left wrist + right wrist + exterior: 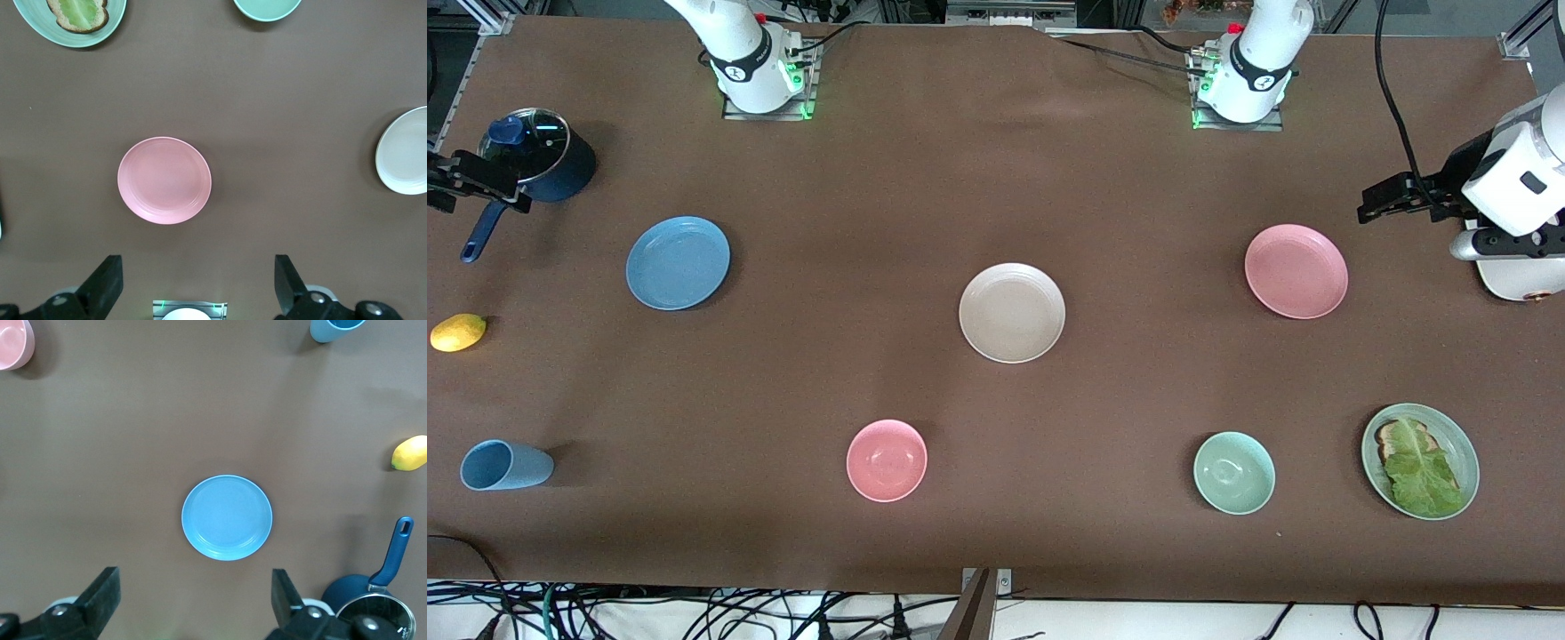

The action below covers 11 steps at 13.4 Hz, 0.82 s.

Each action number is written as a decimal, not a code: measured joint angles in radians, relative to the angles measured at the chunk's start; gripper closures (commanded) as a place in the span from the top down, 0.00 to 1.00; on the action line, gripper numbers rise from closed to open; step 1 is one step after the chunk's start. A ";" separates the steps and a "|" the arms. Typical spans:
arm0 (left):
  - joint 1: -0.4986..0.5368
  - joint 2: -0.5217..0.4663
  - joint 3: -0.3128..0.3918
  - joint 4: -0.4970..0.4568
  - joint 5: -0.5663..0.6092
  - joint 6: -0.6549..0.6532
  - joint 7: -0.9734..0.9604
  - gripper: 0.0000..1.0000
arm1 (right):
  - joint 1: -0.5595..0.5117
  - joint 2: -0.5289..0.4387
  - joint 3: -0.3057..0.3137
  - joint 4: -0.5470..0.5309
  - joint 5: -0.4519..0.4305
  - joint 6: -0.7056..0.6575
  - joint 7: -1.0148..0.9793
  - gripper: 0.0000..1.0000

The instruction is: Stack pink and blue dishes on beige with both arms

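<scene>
The beige plate (1011,312) lies bare at the table's middle and shows at the edge of the left wrist view (403,151). The pink plate (1296,271) (164,180) lies toward the left arm's end, the blue plate (678,262) (227,517) toward the right arm's end. Both are flat on the cloth, and nothing touches them. My left gripper (1383,203) (197,287) hangs high and open at the left arm's end, off to the side of the pink plate. My right gripper (463,182) (197,603) hangs high and open over the pot, off to the side of the blue plate.
A dark blue pot (543,156), a lemon (458,332) and a blue cup (505,465) standing upright occupy the right arm's end. Near the front camera stand a pink bowl (886,460), a green bowl (1233,472) and a green plate (1463,444) with toast and lettuce.
</scene>
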 measured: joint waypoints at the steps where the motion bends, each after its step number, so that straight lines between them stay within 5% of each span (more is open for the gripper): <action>1: 0.000 0.005 0.000 0.000 0.000 0.000 -0.003 1.00 | 0.000 0.000 0.000 0.000 0.000 0.002 0.000 1.00; 11: 0.001 0.039 0.001 0.002 0.000 0.000 -0.010 1.00 | 0.000 0.000 0.000 0.000 0.000 0.014 0.000 1.00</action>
